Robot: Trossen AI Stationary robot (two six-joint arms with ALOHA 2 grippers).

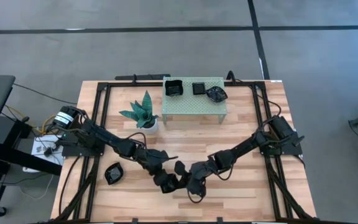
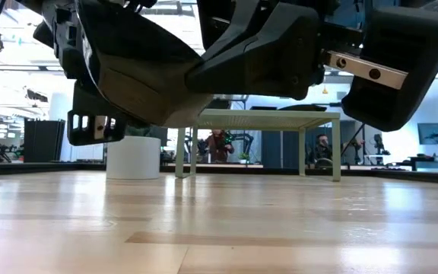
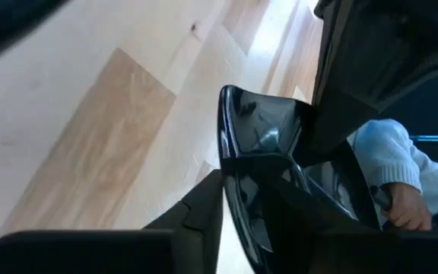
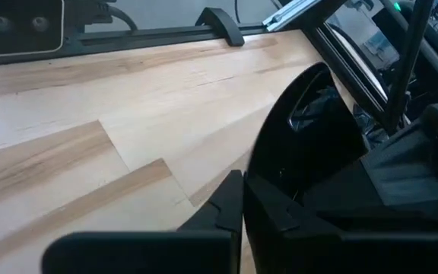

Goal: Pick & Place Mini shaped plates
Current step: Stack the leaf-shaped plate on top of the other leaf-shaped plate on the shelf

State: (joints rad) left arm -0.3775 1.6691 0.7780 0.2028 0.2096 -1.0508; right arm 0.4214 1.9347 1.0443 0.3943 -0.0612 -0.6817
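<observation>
My two grippers meet over the table's near middle, my right gripper [image 1: 192, 180] shut on one glossy black mini plate [image 1: 180, 167] and my left gripper opening to let go of it, above the wood. The left wrist view shows that plate [image 3: 253, 144] edge-on; the right wrist view shows its hollow face [image 4: 303, 144]. Another black plate [image 1: 113, 173] lies flat on the table near my left arm. Three more plates [image 1: 173, 88] [image 1: 199, 88] [image 1: 216, 94] sit on top of the green shelf [image 1: 194, 106]. My left gripper is letting go of the plate's rim [image 3: 233, 199] between its two fingers [image 3: 196, 217], with the plate standing on edge and lifted clear of the table. My right gripper pinches the opposite side of the plate at its rim [image 4: 258, 199] between its fingers [image 4: 220, 204], coming from the table's right; the plate is tilted and off the wood.
A green-leaved plant in a white pot [image 1: 145, 114] stands left of the shelf, just beyond my left arm. Black frame rails [image 1: 98, 124] run along the table's sides. Bare wood [image 1: 241, 193] lies near the near edge. People show in the room beyond [image 2: 220, 144].
</observation>
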